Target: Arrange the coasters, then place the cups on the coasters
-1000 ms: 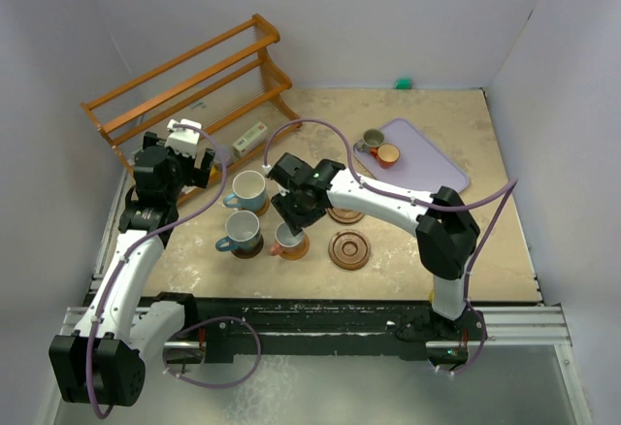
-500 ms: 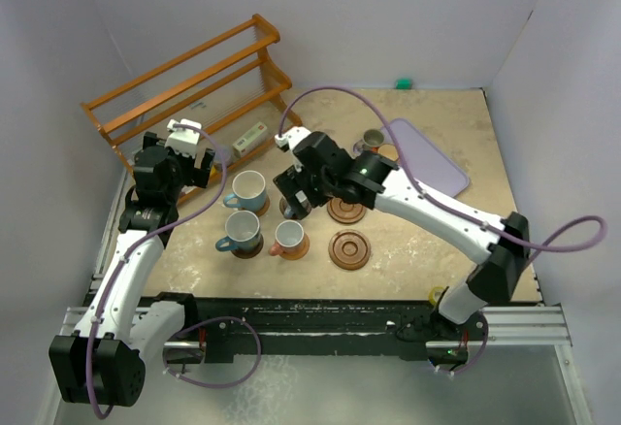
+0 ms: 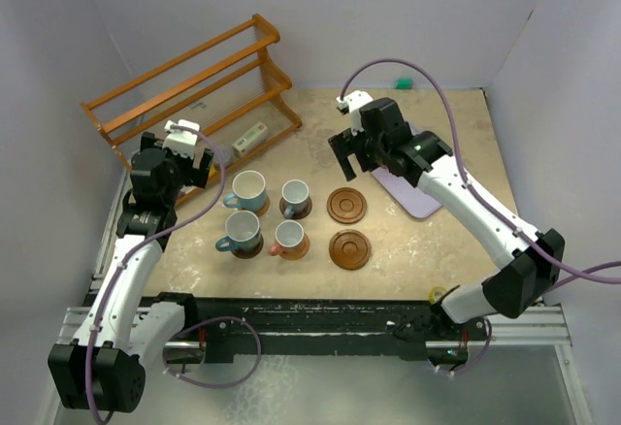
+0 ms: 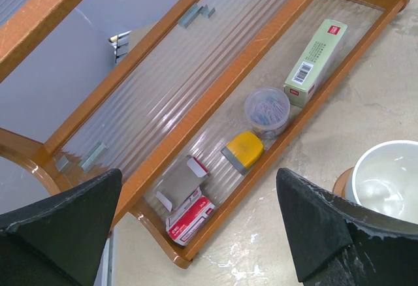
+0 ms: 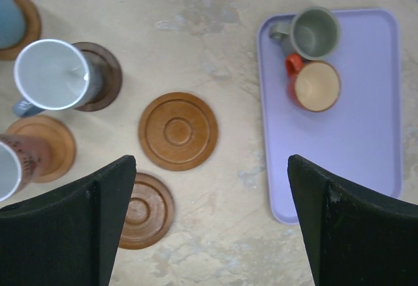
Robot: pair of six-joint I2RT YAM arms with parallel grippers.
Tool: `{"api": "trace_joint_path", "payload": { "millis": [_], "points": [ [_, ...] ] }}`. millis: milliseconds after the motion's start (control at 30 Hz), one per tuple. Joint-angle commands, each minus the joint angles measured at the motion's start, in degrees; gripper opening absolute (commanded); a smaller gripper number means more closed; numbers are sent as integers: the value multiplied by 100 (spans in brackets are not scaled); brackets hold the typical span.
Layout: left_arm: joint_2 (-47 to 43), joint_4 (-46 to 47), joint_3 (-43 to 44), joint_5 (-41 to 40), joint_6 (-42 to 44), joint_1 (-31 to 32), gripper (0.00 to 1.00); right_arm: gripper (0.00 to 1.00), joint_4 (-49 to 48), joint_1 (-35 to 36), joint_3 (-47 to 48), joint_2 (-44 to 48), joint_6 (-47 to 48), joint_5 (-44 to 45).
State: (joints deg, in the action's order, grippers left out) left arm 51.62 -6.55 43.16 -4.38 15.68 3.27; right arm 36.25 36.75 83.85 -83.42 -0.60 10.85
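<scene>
In the top view four cups stand on coasters left of centre: a light blue cup (image 3: 248, 190), a grey-blue cup (image 3: 294, 197), a blue cup (image 3: 241, 233) and a pink cup (image 3: 288, 239). Two grooved coasters (image 3: 346, 205) (image 3: 350, 249) lie bare beside them. My right gripper (image 3: 354, 158) (image 5: 210, 162) hangs open and empty high above the table. Its wrist view shows a grey-olive cup (image 5: 315, 32) and an orange cup (image 5: 317, 85) touching on the lavender tray (image 5: 366, 142). My left gripper (image 3: 194, 165) (image 4: 196, 247) is open by the rack, holding nothing.
The wooden rack (image 3: 189, 81) stands at the back left, and its lower shelf (image 4: 215, 136) holds small boxes and a clip jar. In the top view my right arm hides most of the tray (image 3: 419, 197). White walls close in the table on three sides.
My right gripper opened and left the grey-blue cup on its dark coaster, then rose and swung back and right towards the tray. The left arm stayed still.
</scene>
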Motion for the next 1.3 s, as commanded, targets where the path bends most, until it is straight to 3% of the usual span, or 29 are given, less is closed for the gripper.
{"api": "trace_joint_path", "payload": {
  "millis": [0,767,1100,1267],
  "points": [
    [-113,57,105,190,29,-46,98,100,-476,-398,-63,96,399,-209],
    [121,-257,272,814,-422,-46,98,100,-964,-2443,524,-1440,639,-1018],
    [43,-215,159,1066,-447,-46,99,94,-895,-2816,504,-1827,291,-1039],
    [-145,-167,66,1111,-366,-46,99,83,-732,-2840,681,-2158,80,-983]
  ]
}}
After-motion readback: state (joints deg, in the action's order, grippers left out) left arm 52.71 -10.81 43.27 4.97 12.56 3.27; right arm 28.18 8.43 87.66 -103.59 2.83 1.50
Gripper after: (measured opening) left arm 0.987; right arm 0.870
